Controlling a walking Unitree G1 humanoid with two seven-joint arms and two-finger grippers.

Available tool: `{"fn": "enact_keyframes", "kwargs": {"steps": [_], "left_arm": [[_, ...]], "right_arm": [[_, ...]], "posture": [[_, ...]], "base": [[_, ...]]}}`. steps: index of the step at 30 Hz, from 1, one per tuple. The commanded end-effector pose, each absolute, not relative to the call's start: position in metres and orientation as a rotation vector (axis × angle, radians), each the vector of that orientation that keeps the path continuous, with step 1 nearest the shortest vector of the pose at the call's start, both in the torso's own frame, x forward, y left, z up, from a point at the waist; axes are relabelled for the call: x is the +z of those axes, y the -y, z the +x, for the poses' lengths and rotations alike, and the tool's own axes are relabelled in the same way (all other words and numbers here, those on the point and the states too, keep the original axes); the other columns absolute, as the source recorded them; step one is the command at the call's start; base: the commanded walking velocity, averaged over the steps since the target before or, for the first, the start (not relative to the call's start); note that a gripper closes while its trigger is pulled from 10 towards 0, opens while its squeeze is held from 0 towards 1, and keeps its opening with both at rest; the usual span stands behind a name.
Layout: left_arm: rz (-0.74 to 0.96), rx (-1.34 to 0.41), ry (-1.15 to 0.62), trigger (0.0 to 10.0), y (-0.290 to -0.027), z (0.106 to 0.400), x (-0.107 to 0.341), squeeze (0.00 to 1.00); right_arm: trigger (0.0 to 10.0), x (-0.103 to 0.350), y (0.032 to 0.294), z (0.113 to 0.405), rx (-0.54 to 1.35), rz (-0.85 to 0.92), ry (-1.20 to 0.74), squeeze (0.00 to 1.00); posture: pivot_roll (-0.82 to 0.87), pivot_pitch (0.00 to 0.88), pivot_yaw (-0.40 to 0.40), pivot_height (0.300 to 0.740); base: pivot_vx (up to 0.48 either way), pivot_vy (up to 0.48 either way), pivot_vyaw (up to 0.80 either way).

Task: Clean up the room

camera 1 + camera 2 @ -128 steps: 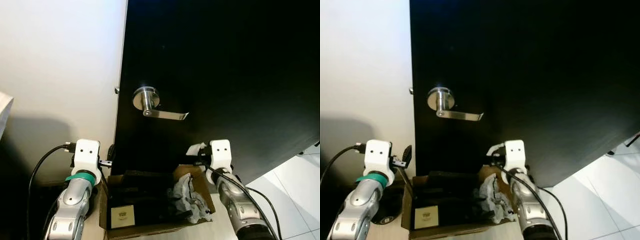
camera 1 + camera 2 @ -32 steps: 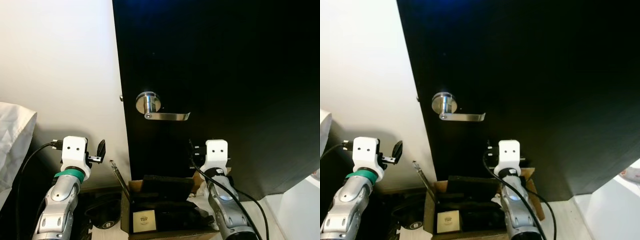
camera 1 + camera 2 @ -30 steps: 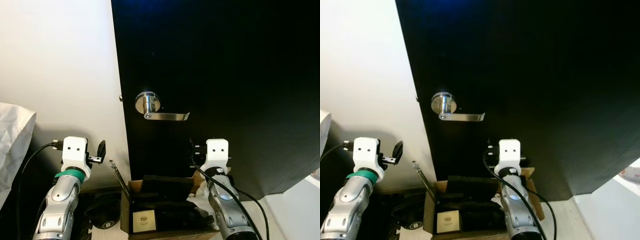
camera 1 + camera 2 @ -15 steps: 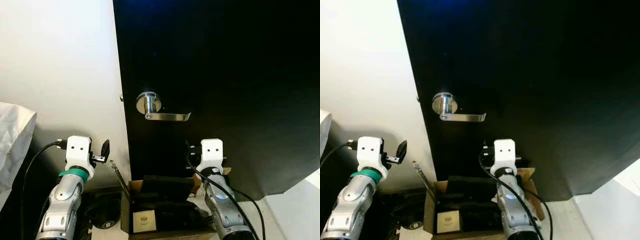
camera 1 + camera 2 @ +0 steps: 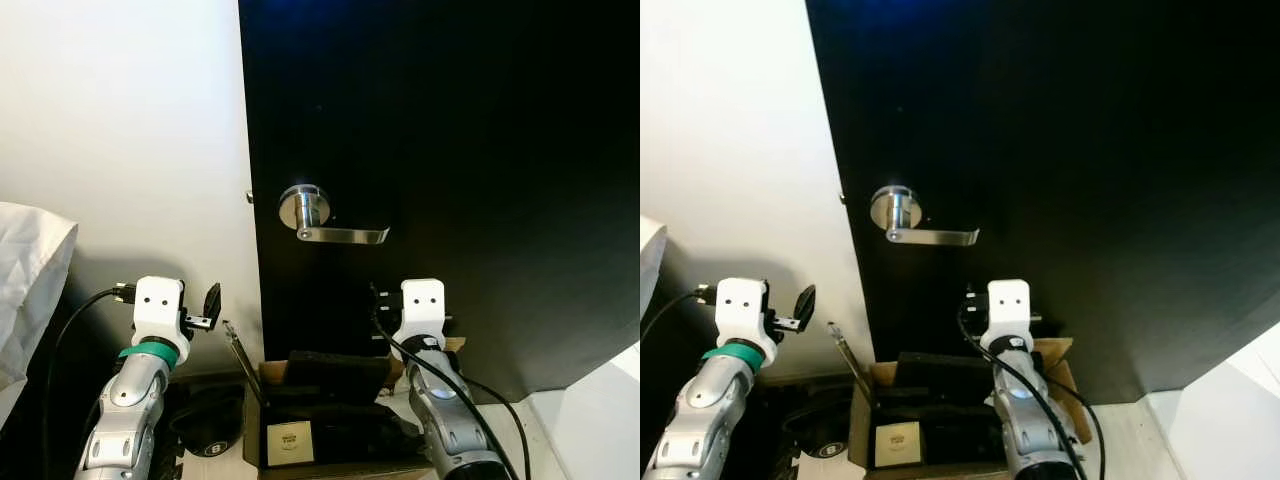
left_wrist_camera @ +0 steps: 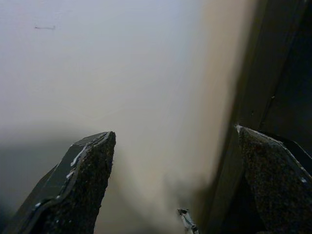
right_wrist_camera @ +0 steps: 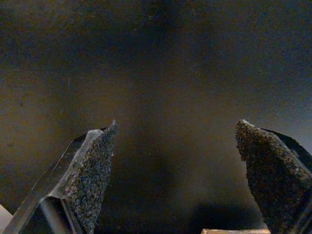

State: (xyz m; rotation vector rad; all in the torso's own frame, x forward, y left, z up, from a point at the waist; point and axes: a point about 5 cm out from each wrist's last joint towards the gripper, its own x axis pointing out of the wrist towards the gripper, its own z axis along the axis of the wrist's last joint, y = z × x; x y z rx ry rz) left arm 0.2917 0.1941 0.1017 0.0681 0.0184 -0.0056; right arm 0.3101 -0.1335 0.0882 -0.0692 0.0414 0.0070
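A black door [image 5: 480,150] with a silver lever handle [image 5: 306,209] stands close in front of me. At its foot sits an open cardboard box [image 5: 252,425] holding dark items and a white label card [image 5: 286,443]. A thin rod [image 5: 240,358] sticks up from the box's left corner. My left gripper [image 6: 174,131] is open and raised before the white wall [image 5: 120,150], beside the door's edge. My right gripper [image 7: 176,123] is open too, pointing at the door's dark face just above the box. Neither holds anything.
A black round thing [image 5: 205,425] with a white spot lies on the floor left of the box. A white bag or cloth [image 5: 30,280] bulges in at the far left. Pale floor [image 5: 600,410] shows past the door's lower right corner.
The whole picture has shifted a little, so the camera moved. My right wrist is holding still above the box. Both grippers stay open.
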Motion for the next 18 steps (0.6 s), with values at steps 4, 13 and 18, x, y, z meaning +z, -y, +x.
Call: {"fn": "enact_keyframes", "kwargs": {"steps": [4, 13, 18], "left_arm": [[0.066, -0.022, -0.031, 10.0, -0.1913, 0.2895, 0.0974, 0.0], [0.07, -0.019, -0.036, 10.0, -0.193, 0.2862, 0.0949, 0.0], [0.071, -0.017, -0.038, 10.0, -0.1932, 0.2851, 0.0949, 0.0]], "right_arm": [[10.0, 0.0841, 0.1354, 0.3091, 0.0, -0.06, -0.068, 0.0], [10.0, 0.0813, 0.1322, 0.3081, 0.013, -0.06, -0.08, 0.0], [10.0, 0.0815, 0.1331, 0.3083, 0.016, -0.06, -0.082, 0.0]], "posture": [[0.09, 0.0, 0.029, 0.74], [0.1, 0.0, 0.019, 0.74], [0.1, 0.0, 0.018, 0.74]], "base": [[0.0, 0.0, 0.0], [0.0, 0.0, 0.0], [0.0, 0.0, 0.0]]}}
